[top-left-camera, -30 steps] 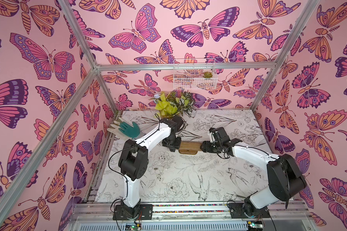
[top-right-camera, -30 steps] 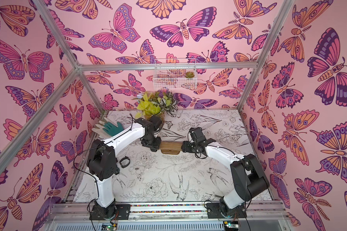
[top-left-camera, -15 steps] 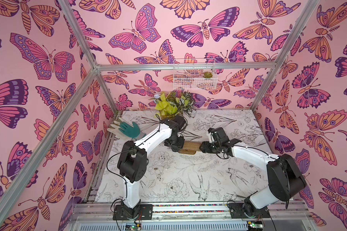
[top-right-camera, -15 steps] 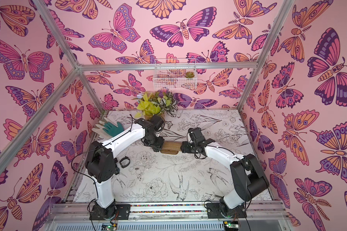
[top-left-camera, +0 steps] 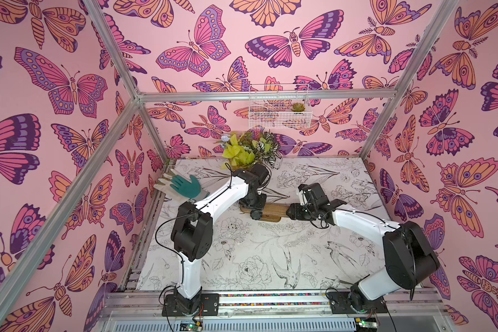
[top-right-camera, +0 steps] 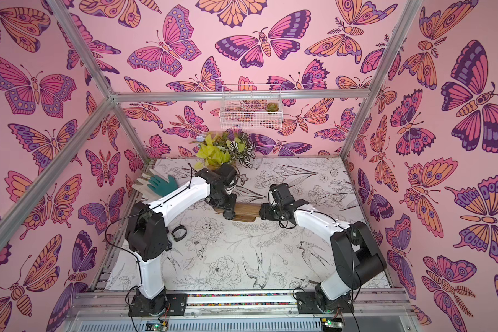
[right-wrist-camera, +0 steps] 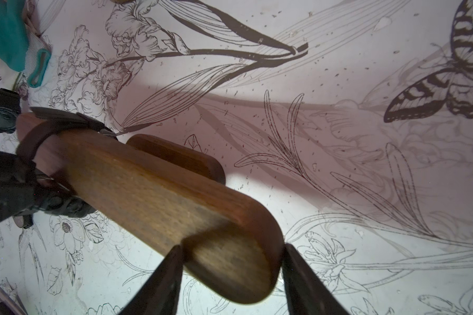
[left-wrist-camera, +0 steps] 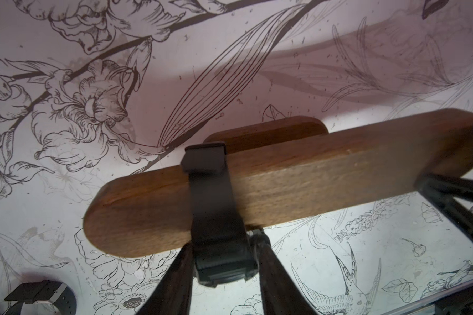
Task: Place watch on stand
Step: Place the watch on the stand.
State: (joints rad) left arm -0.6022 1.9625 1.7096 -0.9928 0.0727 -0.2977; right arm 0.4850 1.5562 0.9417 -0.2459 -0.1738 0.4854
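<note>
Fingers (left-wrist-camera: 175, 283) of the left gripper (left-wrist-camera: 224, 251) are on both sides of the watch (left-wrist-camera: 216, 201) case, so we are reading that pincer as still closing on the watch, not yet clenched. We are seeing the black strap looping over the top of the stand (left-wrist-camera: 311, 185), near one rounded end of its long wooden bar. The case is hanging at the bar's edge between the fingers. We are finding the right gripper (right-wrist-camera: 231, 246) clamped on the opposite rounded end of the stand, one finger touching each long side of the bar. In both top views the stand is lying across the middle of the table (top-left-camera: 256, 258), between the two wrists. Its oval base (left-wrist-camera: 268, 131) is showing beneath the bar, though we are not managing to tell whether it is sitting flat. We are also spotting a second watch (top-right-camera: 179, 232) lying on the table beside the left arm's elbow, well apart from the stand. A teal glove (top-left-camera: 186, 185) is lying at the far left corner, and a plant (top-left-camera: 247, 152) is standing by the back wall.
</note>
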